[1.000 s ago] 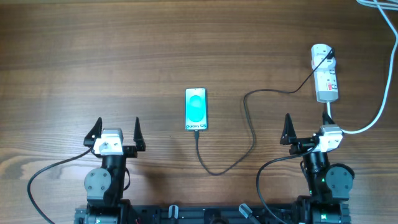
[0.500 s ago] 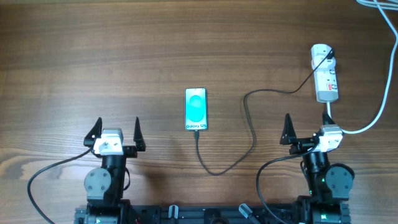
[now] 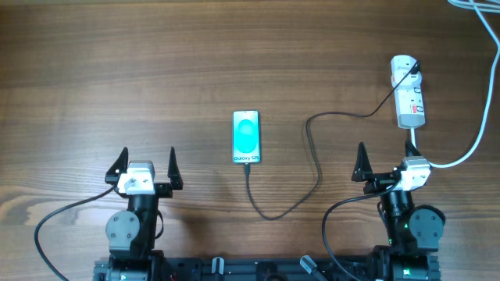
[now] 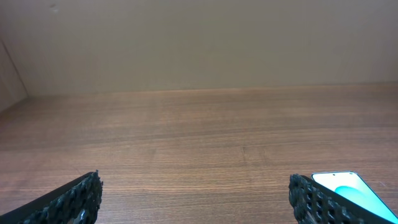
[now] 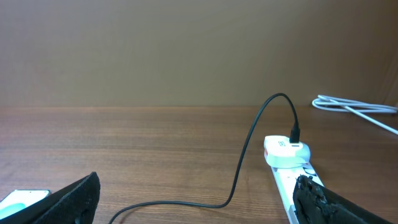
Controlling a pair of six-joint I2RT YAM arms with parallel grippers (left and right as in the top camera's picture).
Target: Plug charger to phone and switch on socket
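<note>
1. The phone (image 3: 246,137) lay flat, screen up and glowing turquoise. It was about mid-table, a bit ahead of the gap between the two arms.
2. The charger cable (image 3: 316,168) met the phone's near short edge and dipped toward the robot in a loop. From there it swung up to the right and ended at the far end of the power strip (image 3: 408,102). It looked plugged in at the phone, but it was too small to be sure it was fully seated.
3. The power strip sat far right, pointing lengthwise away from the robot, just ahead of the right arm. I couldn't tell which way its switch was set.
4. A thick white lead (image 5: 348,107) ran off past the strip toward the far right corner.
5. The left gripper (image 3: 148,156) had its fingers spread wide with nothing between them. It was parked near the robot's edge, well apart from the phone.
6. The right gripper (image 3: 387,156) was also wide apart and empty, near the strip's closest end.
7. All of it sat on a brown wooden table (image 3: 117,62).
</note>
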